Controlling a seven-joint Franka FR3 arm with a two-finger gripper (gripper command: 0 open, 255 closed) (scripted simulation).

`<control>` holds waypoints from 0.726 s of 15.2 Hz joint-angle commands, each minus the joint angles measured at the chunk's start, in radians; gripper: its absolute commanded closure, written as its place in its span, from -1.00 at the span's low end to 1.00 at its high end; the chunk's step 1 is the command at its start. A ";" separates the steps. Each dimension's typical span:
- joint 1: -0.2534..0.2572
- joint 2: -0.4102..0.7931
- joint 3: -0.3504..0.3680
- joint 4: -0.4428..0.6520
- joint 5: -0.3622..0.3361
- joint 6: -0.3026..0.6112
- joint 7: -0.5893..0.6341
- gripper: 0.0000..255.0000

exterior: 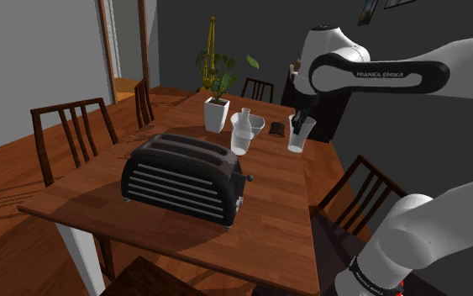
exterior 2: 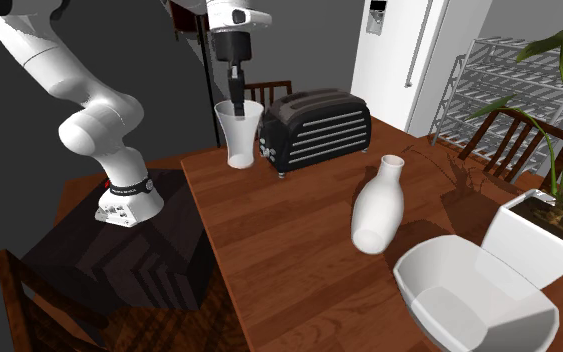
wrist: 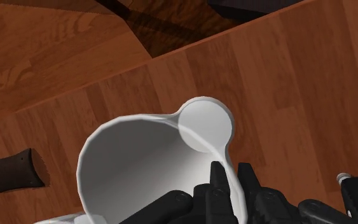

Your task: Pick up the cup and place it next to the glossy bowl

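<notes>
Gripper: the all-black two-finger gripper point(exterior 2: 236, 105) points straight down at the cup's mouth; in the wrist view its fingers point(wrist: 217, 184) stand narrowly parted and pinch the cup's wall, one inside the rim, one outside
Cup: a plain white tapered tumbler point(exterior 2: 239, 135), upright, at the table's far left corner in the second exterior view, just left of the toaster; right of centre in the shoulder view point(exterior: 300, 134); I cannot tell whether its base touches the wood
Table: a reddish-brown plank dining table point(exterior: 276, 210) with dark wooden chairs around it
Bowl: a glossy white squarish bowl point(exterior 2: 469, 300) at the near right in the second exterior view, well apart from the cup
Vase: a white narrow-necked vase point(exterior 2: 379, 205), upright, between cup and bowl
Toaster: a black ribbed two-slot toaster point(exterior: 184, 177) towards the shoulder view's near left
Plant: a white square pot point(exterior 2: 539, 225) holding a green leafy plant, just beyond the bowl
Small item: a dark curved block point(exterior: 277, 128) on the table left of the cup in the shoulder view
</notes>
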 commanded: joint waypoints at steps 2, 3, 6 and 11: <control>-0.017 0.072 -0.034 0.066 -0.012 0.017 -0.043 1.00; -0.023 0.101 -0.048 0.090 -0.016 0.026 -0.060 1.00; -0.041 0.190 -0.086 0.171 -0.021 0.048 -0.110 1.00; -0.068 0.349 -0.143 0.329 -0.008 0.070 -0.197 1.00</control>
